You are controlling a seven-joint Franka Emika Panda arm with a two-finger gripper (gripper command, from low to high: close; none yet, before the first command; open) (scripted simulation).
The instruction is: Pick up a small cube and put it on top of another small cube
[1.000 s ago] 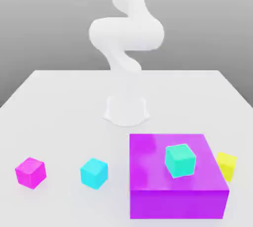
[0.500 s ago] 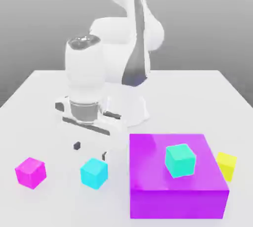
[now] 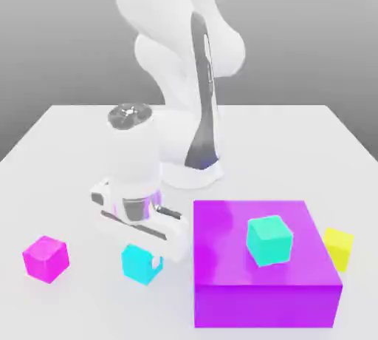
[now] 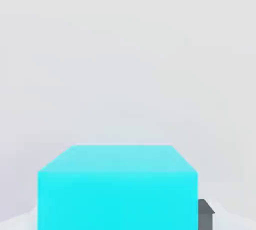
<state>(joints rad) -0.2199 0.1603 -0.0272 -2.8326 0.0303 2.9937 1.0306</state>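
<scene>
**Grasp on the cyan cube at table level**

The gripper [image 3: 148, 256] was lowered over the cyan cube [image 3: 140, 263], which rested on the white table [image 3: 74, 154] between the magenta cube [image 3: 46, 259] and the large purple block [image 3: 266, 261]. The jaws were closed on the cube's opposite side faces; in the hand view a dark fingertip [image 4: 204, 213] was seen against one side of the cube [image 4: 117, 186]. A teal cube [image 3: 269, 240] sat on top of the purple block, and a yellow cube [image 3: 339, 248] lay just beside that block on the exterior view's right.

The cyan cube was judged rigid, light and smooth-faced, with flat parallel sides suited to a centred pinch; a hold low or off-centre was considered liable to let it twist or slip. No brand, label or writing was legible on any object.
</scene>
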